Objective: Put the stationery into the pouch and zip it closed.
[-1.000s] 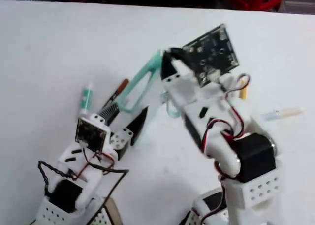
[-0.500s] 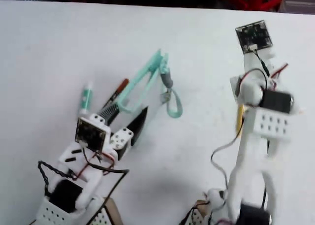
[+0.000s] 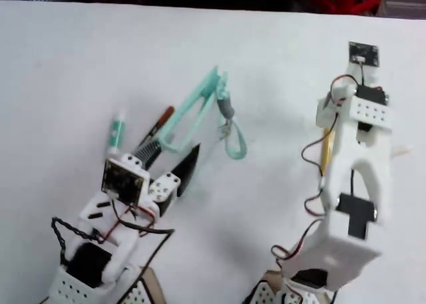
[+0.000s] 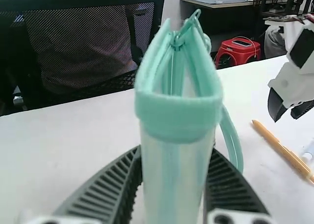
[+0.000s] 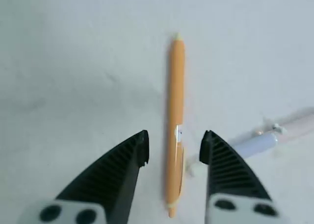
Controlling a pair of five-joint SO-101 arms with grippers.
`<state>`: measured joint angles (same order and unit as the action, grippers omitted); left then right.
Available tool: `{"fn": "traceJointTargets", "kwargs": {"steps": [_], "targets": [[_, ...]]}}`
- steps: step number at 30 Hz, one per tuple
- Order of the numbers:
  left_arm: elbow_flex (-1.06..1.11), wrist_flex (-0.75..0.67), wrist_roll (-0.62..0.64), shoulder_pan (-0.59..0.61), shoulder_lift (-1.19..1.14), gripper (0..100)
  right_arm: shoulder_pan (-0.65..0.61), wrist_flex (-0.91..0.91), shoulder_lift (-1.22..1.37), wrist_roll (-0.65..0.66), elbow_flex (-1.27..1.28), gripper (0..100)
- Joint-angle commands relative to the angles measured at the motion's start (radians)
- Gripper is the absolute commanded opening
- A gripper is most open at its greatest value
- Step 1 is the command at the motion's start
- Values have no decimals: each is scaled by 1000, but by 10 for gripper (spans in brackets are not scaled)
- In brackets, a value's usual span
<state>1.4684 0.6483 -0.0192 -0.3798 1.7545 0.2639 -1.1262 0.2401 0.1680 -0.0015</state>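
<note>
left wrist: left hand (image 4: 174,187) clamps mint-green fabric zip pouch (image 4: 176,111) | right wrist: right hand (image 5: 175,140) wide open astride slim orange pen (image 5: 176,87) (flat on white worktop (image 5: 73,62)) | high: red-tipped dark marker (image 3: 158,124) beside pouch

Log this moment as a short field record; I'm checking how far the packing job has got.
left gripper: shut on pouch
pouch mouth: looks open, not zipped
right gripper: open, a finger on either side of orange pen, not clamped
orange pen: flat on table
beside pouch: red pen, green tube
near orange pen: pale pen
inside pouch: cannot tell
</note>
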Motion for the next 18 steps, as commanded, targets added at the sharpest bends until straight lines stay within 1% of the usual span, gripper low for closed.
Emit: {"fn": "traceJointTargets", "kwargs": {"steps": [1, 8, 13, 16, 18], "targets": [[-3, -15, 8, 13, 1, 188, -1, -2, 68, 15, -132, 152], [-5, -43, 9, 74, 5, 188, 35, -8, 355, 15, -376, 149], [-3, -46, 9, 70, 1, 188, 36, -12, 510, 15, -511, 148], [-3, -46, 9, 70, 1, 188, 35, -45, 573, 17, -589, 147], [-3, -46, 9, 70, 1, 188, 31, -68, 607, 17, -635, 126]]}}
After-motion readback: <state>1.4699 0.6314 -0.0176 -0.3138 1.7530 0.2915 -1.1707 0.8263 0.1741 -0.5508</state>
